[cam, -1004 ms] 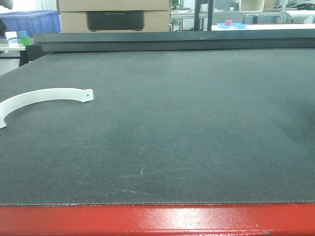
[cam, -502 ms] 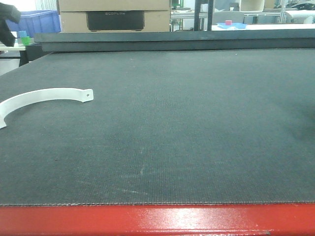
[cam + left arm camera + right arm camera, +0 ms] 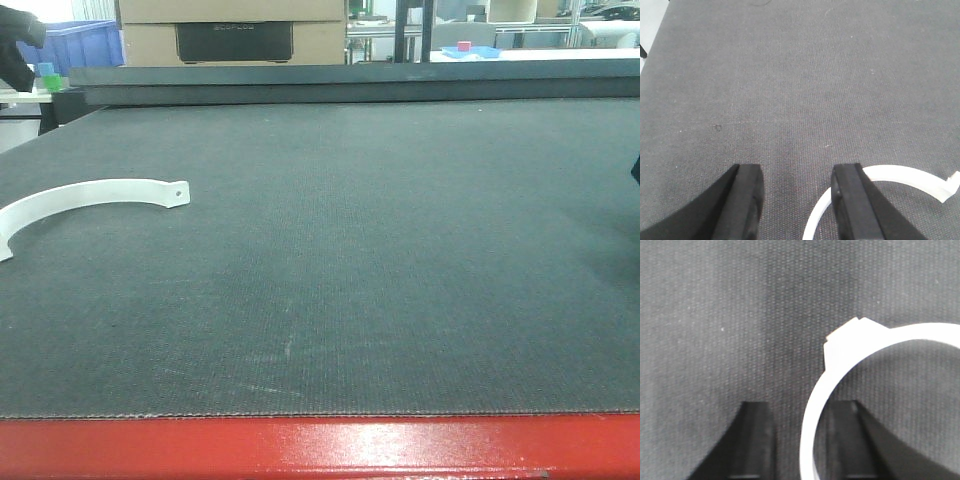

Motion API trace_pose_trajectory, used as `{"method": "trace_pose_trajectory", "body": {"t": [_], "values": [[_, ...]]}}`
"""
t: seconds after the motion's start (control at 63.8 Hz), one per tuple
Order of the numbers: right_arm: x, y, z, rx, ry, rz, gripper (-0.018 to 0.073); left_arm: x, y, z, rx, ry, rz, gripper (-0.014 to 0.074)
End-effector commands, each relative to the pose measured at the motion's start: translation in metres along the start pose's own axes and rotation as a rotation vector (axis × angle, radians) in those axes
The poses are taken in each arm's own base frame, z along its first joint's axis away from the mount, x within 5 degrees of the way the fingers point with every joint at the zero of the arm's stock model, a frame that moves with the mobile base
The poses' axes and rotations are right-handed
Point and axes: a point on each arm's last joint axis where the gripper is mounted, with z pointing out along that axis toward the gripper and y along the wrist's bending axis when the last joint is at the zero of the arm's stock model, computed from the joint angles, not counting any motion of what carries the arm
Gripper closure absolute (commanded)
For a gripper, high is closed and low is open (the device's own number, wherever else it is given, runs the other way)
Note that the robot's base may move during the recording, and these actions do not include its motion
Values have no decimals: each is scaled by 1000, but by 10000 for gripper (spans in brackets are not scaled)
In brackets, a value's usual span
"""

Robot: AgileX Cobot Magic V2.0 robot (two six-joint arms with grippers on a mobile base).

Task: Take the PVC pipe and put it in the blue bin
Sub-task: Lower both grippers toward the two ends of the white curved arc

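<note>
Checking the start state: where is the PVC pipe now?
In the front view the PVC pipe lies flat, far left on the mat; the left gripper hovers above it.

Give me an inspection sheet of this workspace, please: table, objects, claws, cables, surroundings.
Surface: dark woven mat, red front edge.
Job's things: PVC pipe, a white half-ring, lies flat at the mat's left; blue bin stands beyond the far left corner.
Clutter: nothing seen.
Grippers: left claw open above the mat, pipe beside one finger; right claw open, a white arc in its gap, same piece or not I cannot tell.
Cables: nothing seen.
Surroundings: cardboard box and shelving behind the table.
</note>
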Motion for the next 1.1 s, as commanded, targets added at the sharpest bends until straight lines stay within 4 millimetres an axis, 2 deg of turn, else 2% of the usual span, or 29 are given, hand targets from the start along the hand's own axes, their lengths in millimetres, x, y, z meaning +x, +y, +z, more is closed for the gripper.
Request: {"method": "trace_pose_trajectory", "body": {"t": [0.0,0.173,0.314,0.423,0.549,0.612,0.769,0.91,1.082], "values": [[-3,-2,4,16,-10,-19,433,-5,2,-2,-5,-32,-3,343],[-2,-4,15,18,12,-18,441,-6,2,-2,-6,-36,-3,343],[-3,-4,15,19,5,-18,444,-6,2,-2,-6,-40,-3,343],[-2,-4,15,17,14,-18,537,-6,2,-2,-6,-40,-3,343],[0,-3,14,14,30,-18,722,-6,2,-2,-6,-40,-3,343],[0,-3,10,14,23,-19,728,-6,2,-2,-6,-40,-3,343],[-7,0,-12,13,-49,-22,728,-3,1,-1,-3,-7,-3,343],[-15,3,-46,6,-149,-23,728,6,1,6,1,60,-4,343],[-16,10,-89,-16,-263,-15,728,17,0,16,8,136,-7,343]]}}
